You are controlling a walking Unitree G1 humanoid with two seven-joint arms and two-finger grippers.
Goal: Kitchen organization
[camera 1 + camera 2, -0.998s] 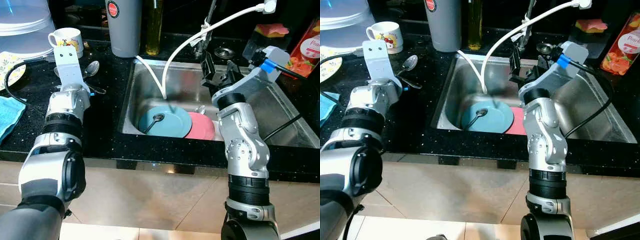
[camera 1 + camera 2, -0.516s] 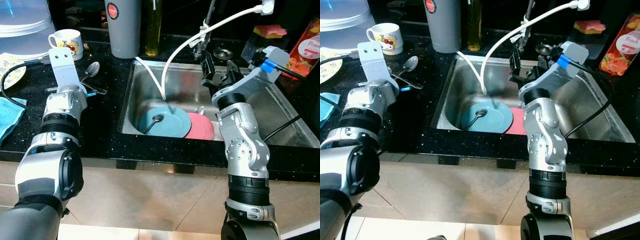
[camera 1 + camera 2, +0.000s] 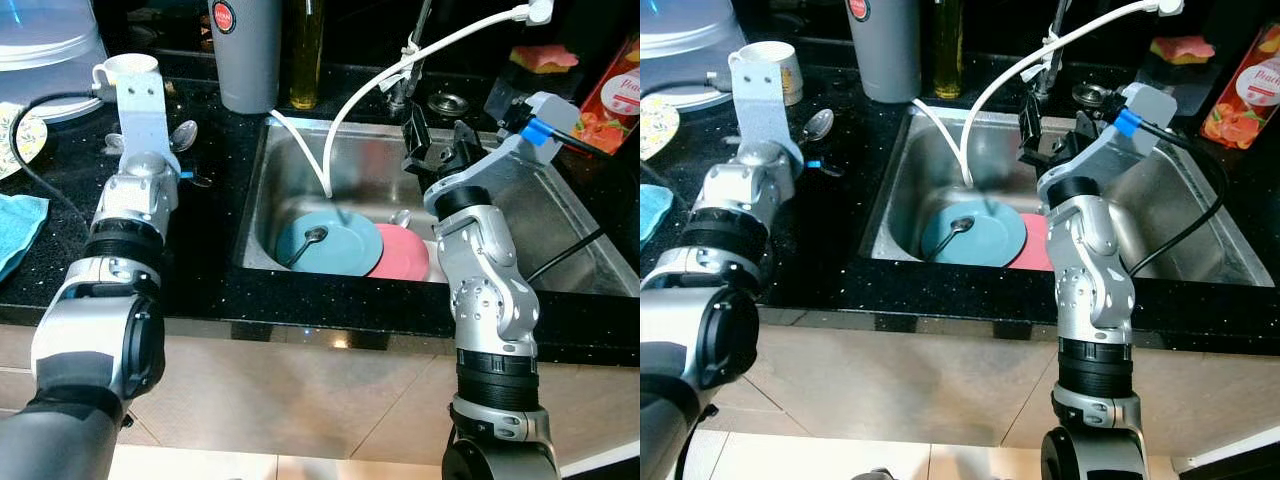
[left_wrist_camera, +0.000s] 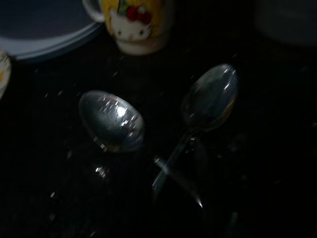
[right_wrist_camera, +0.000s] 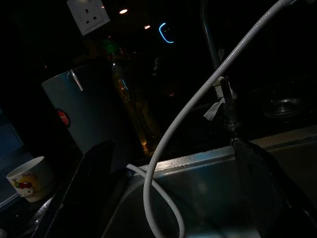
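While right hand (image 3: 437, 135) gapes over sink (image 3: 560, 215), hose (image 3: 345, 110) crosses; left hand's state unclear

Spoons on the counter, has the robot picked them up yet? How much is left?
Not yet. Two spoons lie on the black counter by the mug; the left gripper hangs over them. The teal plate, its spoon, and the pink plate sit in the sink. Right gripper waits open.
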